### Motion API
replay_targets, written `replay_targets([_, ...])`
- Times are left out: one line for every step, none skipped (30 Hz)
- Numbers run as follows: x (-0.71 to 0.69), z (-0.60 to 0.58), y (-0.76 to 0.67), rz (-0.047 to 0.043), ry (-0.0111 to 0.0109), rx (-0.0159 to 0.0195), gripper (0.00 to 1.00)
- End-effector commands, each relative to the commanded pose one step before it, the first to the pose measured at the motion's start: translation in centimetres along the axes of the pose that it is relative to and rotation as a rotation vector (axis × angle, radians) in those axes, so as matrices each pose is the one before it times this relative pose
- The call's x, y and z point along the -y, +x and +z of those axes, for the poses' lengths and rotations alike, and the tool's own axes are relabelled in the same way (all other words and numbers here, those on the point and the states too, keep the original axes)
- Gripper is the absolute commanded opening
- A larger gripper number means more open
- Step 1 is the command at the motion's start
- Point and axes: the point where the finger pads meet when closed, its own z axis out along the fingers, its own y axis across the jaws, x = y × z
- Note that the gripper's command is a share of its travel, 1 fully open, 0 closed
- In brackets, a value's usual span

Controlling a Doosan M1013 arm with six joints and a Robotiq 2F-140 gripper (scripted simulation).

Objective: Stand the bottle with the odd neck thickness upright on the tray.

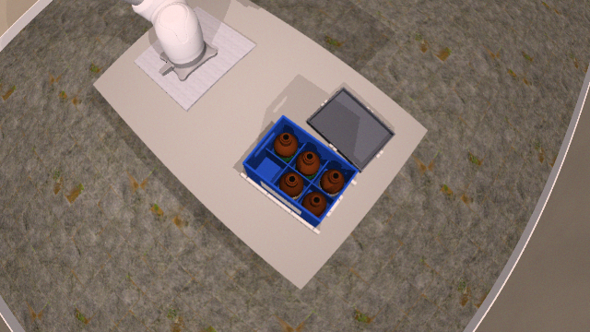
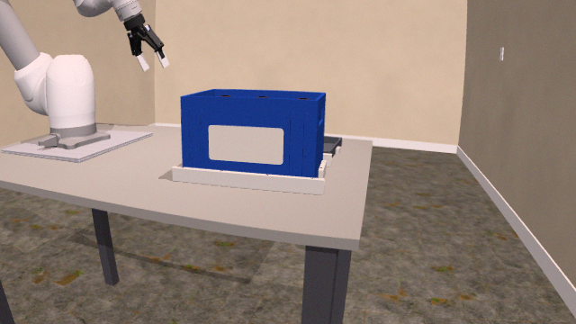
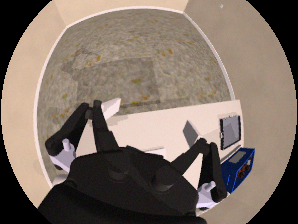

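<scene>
- My one claw hangs in the air with its two fingers spread wide, gripping nothing; its pale, flat tips point downward.
- Below my claw and off to one side stands one blue crate, box-shaped and smooth, with a pale rectangular panel on its long side.
- The crate has six compartments. Five reddish-brown bottles with round shoulders and dark mouths stand in five of them; the sixth shows its blue floor.
- Also lower than my claw and off to that side, just beside the crate, one dark grey rectangular tray lies level, with a raised rim.
- Under my claw's height, a smooth beige table carries both. A low white rail runs along the crate's long side.
- The top view cuts off my claw. The crate's walls hide most of the bottles from the exterior view, and most of the tray too. Which neck is the odd one, I cannot tell; that bottle is among the five in the crate.
</scene>
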Motion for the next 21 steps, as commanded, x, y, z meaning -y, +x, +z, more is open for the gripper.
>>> replay_targets([0.000,0.001,-0.002,0.00005,0.00015,0.00012,1.00])
replay_targets([0.000,0.000,0.000,0.00000,0.00000,0.00000,1.00])
replay_targets([0.000,0.000,0.000,0.00000,0.00000,0.00000,1.00])
replay_targets([0.000,0.000,0.000,0.00000,0.00000,0.00000,1.00])
replay_targets([0.000,0.000,0.000,0.00000,0.00000,0.00000,1.00])
replay_targets([0.000,0.000,0.000,0.00000,0.00000,0.00000,1.00])
replay_targets([0.000,0.000,0.000,0.00000,0.00000,0.00000,1.00])
replay_targets([0.000,0.000,0.000,0.00000,0.00000,0.00000,1.00])
replay_targets([0.000,0.000,0.000,0.00000,0.00000,0.00000,1.00])
replay_targets([0.000,0.000,0.000,0.00000,0.00000,0.00000,1.00])
replay_targets([0.000,0.000,0.000,0.00000,0.00000,0.00000,1.00])
replay_targets([0.000,0.000,0.000,0.00000,0.00000,0.00000,1.00])
replay_targets([0.000,0.000,0.000,0.00000,0.00000,0.00000,1.00])
replay_targets([0.000,0.000,0.000,0.00000,0.00000,0.00000,1.00])
replay_targets([0.000,0.000,0.000,0.00000,0.00000,0.00000,1.00])
replay_targets([0.000,0.000,0.000,0.00000,0.00000,0.00000,1.00])
replay_targets([0.000,0.000,0.000,0.00000,0.00000,0.00000,1.00])
replay_targets([-0.004,0.000,0.003,0.00025,-0.00005,0.00004,1.00])
replay_targets([-0.025,0.002,0.019,0.00172,-0.00034,0.00031,1.00])
replay_targets([-0.064,0.004,0.049,0.00449,-0.00089,0.00080,1.00])
replay_targets([-0.120,0.008,0.091,0.00839,-0.00166,0.00148,1.00])
